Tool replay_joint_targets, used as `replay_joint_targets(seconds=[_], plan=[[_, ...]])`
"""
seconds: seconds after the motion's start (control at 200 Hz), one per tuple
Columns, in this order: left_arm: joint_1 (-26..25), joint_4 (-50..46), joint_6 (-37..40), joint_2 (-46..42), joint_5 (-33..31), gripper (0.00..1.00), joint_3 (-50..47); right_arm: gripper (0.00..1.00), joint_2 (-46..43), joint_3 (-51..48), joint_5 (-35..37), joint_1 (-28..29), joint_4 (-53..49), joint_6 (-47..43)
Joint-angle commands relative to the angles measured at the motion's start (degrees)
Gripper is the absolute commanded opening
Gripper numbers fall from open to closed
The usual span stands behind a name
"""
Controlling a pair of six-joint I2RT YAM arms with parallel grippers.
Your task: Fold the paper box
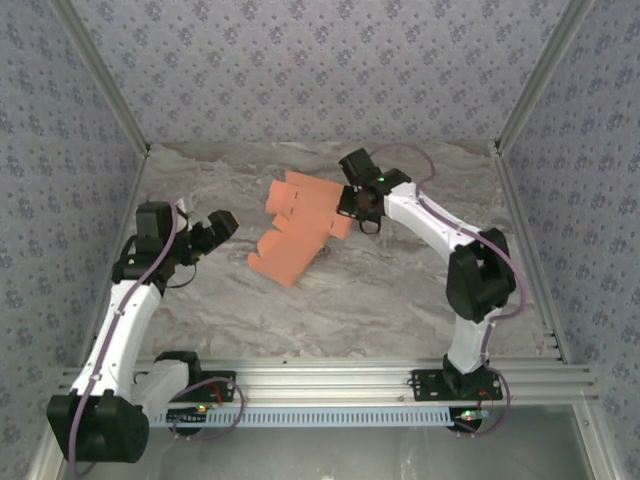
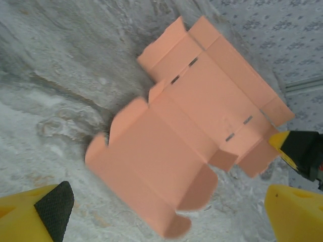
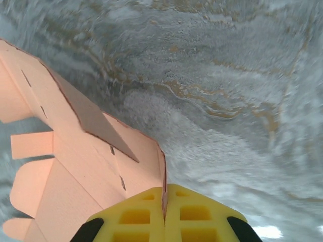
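Seen from above, the left gripper (image 1: 214, 230) hovers over the marble table (image 1: 400, 300) at about 9 o'clock from the card, near it but not touching. Its wrist camera shows its yellow fingers (image 2: 30, 214) spread wide, with nothing held between them.

The paper box (image 1: 300, 225) is a flat die-cut orange sheet, not yet folded up. It lies around the middle of the table, a little toward 12 o'clock, with its long axis running from roughly 1 o'clock down to 7 o'clock. Its edges carry rounded tabs and notches, and short slits mark the fold lines (image 2: 192, 131).

The right gripper (image 1: 352, 208) meets the sheet at its 3 o'clock edge. In the right wrist view the two fingers (image 3: 136, 217) are pressed together on the thin rim of the card (image 3: 75, 176). That side seems to be raised off the marble, though the blurred ground there makes this hard to judge.
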Motion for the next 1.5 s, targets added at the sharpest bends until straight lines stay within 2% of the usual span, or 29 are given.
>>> replay_joint_targets(seconds=[0.0, 0.1, 0.175, 0.29, 0.475, 0.53, 0.615, 0.795, 0.924, 1.074, 1.154, 1.354, 1.469, 1.494], plan=[[-2.4, 6.3, 1.1, 2.7, 3.3, 0.99, -0.4, 0.0, -5.7, -3.6, 2.5, -0.4, -4.6, -21.3], [-6.0, 8.8, 2.5, 6.8, 2.3, 0.99, -1.5, 0.0, -9.7, -6.5, -0.7, -1.4, -4.8, -29.5], [-9.6, 12.3, 2.1, 9.7, -1.4, 0.99, -3.3, 0.0, -11.7, -8.2, -4.2, -2.0, -5.0, -33.9], [-15.6, 17.8, 2.6, 13.4, -10.9, 0.99, -6.2, 0.0, -14.5, -11.2, -6.0, -3.1, -4.3, -36.2], [-19.1, 34.7, 9.4, 17.1, -16.2, 0.99, -15.6, 0.0, -18.8, -15.7, -6.3, -5.5, -1.1, -37.9], [-19.6, 39.7, 9.6, 18.1, -15.9, 0.99, -17.7, 0.0, -20.0, -17.4, -9.1, -6.4, 0.6, -39.9], [-19.6, 41.6, 10.3, 19.9, -13.3, 0.99, -17.1, 0.0, -21.7, -19.8, -15.1, -7.6, 2.4, -44.9], [-19.7, 45.9, 13.1, 23.9, -3.4, 0.98, -15.6, 0.0, -24.6, -24.2, -19.4, -8.7, 6.8, -47.4], [-19.5, 42.7, 13.4, 23.7, -5.7, 0.93, -14.3, 0.0, -24.6, -23.3, -20.5, -10.1, 5.8, -47.1], [-19.7, 45.2, 15.7, 24.1, 1.1, 0.91, -14.7, 0.0, -25.4, -23.1, -22.0, -11.3, 4.9, -47.1], [-19.7, 45.2, 16.1, 24.3, 2.7, 0.81, -14.4, 0.0, -26.2, -23.1, -24.4, -12.3, 5.0, -47.0], [-20.7, 45.7, 16.9, 21.8, 0.1, 0.76, -15.3, 0.0, -28.6, -22.9, -28.6, -15.0, 5.5, -46.6], [-20.7, 45.6, 17.6, 22.4, -0.4, 0.62, -14.9, 0.0, -28.8, -23.3, -31.1, -15.2, 5.6, -48.8], [-20.7, 45.9, 17.8, 22.6, -0.5, 0.57, -14.8, 0.0, -28.8, -23.4, -31.2, -15.2, 5.7, -48.8]])
